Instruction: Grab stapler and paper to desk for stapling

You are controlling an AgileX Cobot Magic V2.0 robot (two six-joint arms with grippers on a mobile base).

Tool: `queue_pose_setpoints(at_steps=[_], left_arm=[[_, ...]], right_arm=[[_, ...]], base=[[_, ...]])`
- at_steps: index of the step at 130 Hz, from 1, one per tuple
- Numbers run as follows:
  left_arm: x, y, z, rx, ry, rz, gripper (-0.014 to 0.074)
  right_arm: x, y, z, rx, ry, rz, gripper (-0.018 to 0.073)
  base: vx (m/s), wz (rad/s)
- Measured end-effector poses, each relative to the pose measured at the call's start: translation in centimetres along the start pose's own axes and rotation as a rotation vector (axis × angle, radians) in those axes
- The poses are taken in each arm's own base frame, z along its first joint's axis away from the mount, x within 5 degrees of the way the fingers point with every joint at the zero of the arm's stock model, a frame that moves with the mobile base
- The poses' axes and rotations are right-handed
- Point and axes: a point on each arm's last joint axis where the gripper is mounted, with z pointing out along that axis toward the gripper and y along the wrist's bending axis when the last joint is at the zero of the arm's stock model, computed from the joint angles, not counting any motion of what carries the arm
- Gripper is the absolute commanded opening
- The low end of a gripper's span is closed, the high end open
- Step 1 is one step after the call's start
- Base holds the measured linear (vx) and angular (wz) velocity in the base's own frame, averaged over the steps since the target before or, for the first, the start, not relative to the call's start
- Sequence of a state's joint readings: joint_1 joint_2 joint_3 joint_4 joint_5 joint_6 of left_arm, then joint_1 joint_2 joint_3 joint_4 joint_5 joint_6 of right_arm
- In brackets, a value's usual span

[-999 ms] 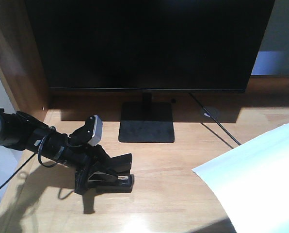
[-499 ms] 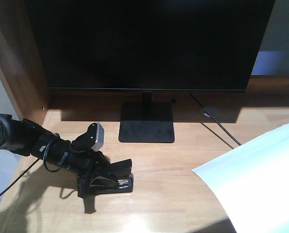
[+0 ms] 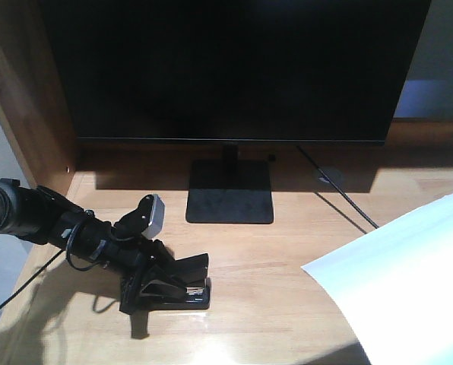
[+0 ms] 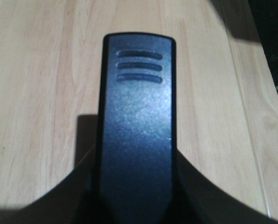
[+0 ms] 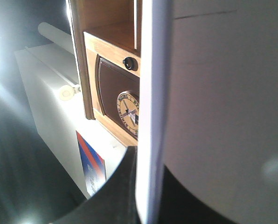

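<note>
Left pincer [image 3: 177,280] is closed down narrowly on the stapler [image 3: 196,293], with a finger against each long flank. The wrist view shows the dark fingers flaring out from both of its sides. The stapler lies flat on the wooden surface [image 3: 287,304], in front of the monitor stand [image 3: 230,205] and a little to its left. Its long axis runs roughly across the surface. The free end, marked with three short grooves on top, points away from the wrist and toward the right. The left arm reaches in low from the left edge, and its shadow falls on the wood beneath it.

Right pincer [image 5: 150,200] is out of the front view. Its own camera shows dark fingers pressed on either face of the paper [image 3: 409,289], which is seen nearly edge-on there. From the front, the white sheet enters well to the right of the monitor stand, held above the surface and casting a shadow on it.
</note>
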State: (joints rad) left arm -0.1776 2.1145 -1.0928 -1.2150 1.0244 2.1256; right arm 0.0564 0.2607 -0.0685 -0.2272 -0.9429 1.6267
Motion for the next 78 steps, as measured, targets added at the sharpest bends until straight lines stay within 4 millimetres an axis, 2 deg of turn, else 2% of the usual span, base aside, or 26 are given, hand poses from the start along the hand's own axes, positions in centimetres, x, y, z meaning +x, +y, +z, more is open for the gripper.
queue_pose_setpoints(at_steps=[21, 45, 59, 78], left_arm=[[0.0, -0.01, 0.0, 0.001, 0.0, 0.0, 0.0066], [0.01, -0.01, 0.0, 0.001, 0.001, 0.001, 0.0153], [0.01, -0.01, 0.0, 0.001, 0.001, 0.001, 0.0251], [0.04, -0.07, 0.0, 0.008, 0.005, 0.001, 0.045]], right_arm=[[0.0, 0.0, 0.0, 0.0, 0.0, 0.0, -0.0007], [0.0, 0.0, 0.0, 0.0, 0.0, 0.0, -0.0007], [0.0, 0.0, 0.0, 0.0, 0.0, 0.0, -0.0007], [0.0, 0.0, 0.0, 0.0, 0.0, 0.0, -0.0007]], base=[[0.0, 0.0], [0.0, 0.0], [0.0, 0.0], [0.0, 0.0]])
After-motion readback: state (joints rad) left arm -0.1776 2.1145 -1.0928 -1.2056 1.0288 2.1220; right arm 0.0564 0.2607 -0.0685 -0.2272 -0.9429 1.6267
